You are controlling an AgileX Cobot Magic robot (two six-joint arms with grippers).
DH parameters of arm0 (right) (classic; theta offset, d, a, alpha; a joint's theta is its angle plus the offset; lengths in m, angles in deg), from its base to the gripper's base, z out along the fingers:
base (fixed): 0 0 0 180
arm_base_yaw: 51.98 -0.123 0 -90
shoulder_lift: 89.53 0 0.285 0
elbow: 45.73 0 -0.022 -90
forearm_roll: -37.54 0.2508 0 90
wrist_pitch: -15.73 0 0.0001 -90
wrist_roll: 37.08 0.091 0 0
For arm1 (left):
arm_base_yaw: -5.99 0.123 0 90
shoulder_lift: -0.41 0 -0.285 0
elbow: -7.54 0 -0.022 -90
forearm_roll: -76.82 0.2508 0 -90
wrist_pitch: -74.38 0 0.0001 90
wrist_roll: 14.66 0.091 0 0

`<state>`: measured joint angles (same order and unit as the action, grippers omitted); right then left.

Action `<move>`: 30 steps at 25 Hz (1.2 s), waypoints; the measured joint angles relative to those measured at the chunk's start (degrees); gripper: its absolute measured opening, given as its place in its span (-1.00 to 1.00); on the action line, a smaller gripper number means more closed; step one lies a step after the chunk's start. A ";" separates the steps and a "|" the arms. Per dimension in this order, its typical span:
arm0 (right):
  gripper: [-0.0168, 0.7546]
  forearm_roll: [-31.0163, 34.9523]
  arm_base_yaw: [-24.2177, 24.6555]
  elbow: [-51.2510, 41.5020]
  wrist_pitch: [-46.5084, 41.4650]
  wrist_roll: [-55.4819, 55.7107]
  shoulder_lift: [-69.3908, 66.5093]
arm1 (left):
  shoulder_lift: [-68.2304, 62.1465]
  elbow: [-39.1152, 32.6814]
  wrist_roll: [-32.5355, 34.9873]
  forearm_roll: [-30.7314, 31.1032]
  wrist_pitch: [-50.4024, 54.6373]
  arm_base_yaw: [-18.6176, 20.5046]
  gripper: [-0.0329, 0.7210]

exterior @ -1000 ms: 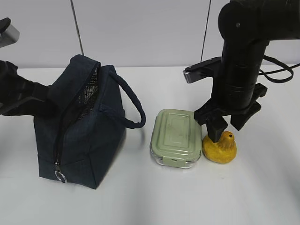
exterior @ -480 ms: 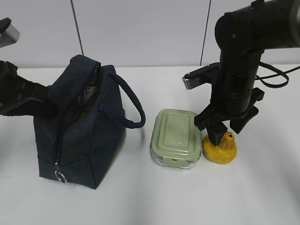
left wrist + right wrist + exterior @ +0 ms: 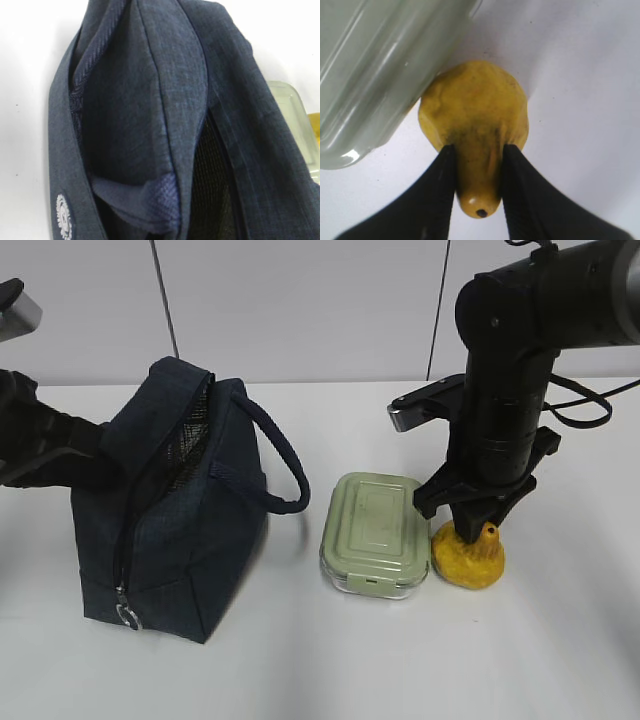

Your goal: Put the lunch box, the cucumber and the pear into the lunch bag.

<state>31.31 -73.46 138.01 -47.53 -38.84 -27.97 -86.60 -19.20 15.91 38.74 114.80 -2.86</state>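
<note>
The bag [image 3: 170, 510] stands nearest, at the front left of the white table [image 3: 330, 670], its zip run open up the front face and its mesh lining showing through the gap; the silver ring pull [image 3: 127, 616] hangs at its bottom corner. Just right of the bag, with a strip of bare table between them, sits the lunch box [image 3: 375, 533], lid clipped on, outside the bag. Right of the box and touching its side is the pear [image 3: 468, 558], down on the table with its stub end up. The right gripper [image 3: 472, 530] comes straight down on it, and the right wrist view shows the two black fingers [image 3: 440, 190] closed in against the narrow top of the pear [image 3: 477, 125], one on each side, with the box's glass edge [image 3: 375, 75] hard by. The grip looks made, but the fruit is not seen off the table. Behind the bag, to its left, the left arm [image 3: 45, 445] presses against the fabric; its wrist view is filled by the bag's mouth [image 3: 150, 125], and the left gripper itself is not seen there, so whether it holds the cloth cannot be told. The cucumber shows in no view; it may lie inside the bag or out of frame. By this reckoning the pear is the item in hand, the box waits its turn, and neither of the two visible items is packed.
</note>
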 joint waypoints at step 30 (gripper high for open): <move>-0.36 31.80 -7.82 22.88 5.30 -15.47 10.90 | 0.00 0.00 0.00 0.49 0.00 0.00 -0.91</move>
<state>63.11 -81.28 160.88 -42.23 -54.31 -17.07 -86.60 -19.20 15.91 39.23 114.80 -2.86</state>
